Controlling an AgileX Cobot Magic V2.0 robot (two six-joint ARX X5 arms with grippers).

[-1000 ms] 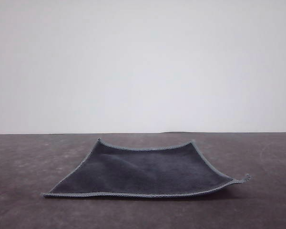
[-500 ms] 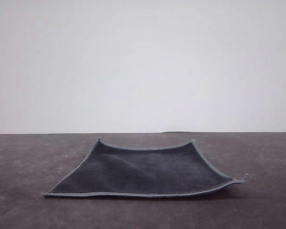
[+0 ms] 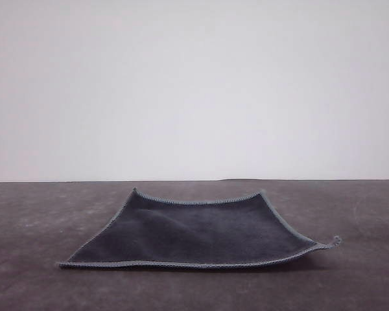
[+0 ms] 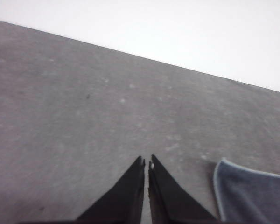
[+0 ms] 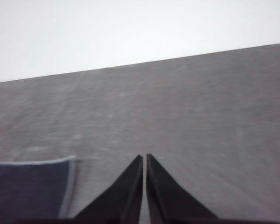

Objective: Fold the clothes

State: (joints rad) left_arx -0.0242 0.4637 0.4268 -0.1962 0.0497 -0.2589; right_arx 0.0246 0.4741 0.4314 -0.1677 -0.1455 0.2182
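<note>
Left claw [image 4: 146, 164] in the left wrist view: fingers pressed together, holding nothing, bottom centre over bare table [image 4: 84, 102]. Cloth [image 4: 252, 196] corner sits lower right, just beside the tips, apart.

Right wrist view: right claw [image 5: 144, 158] also pressed together and empty, bottom centre; cloth [image 5: 28, 186] corner lower left, blurred.

Front view: cloth [image 3: 194, 233] lies grey face up, centre bottom, unfolded. Its right corner curls up, likely the easiest pinch point. Open table [image 3: 32, 214] on both sides for approach.
</note>
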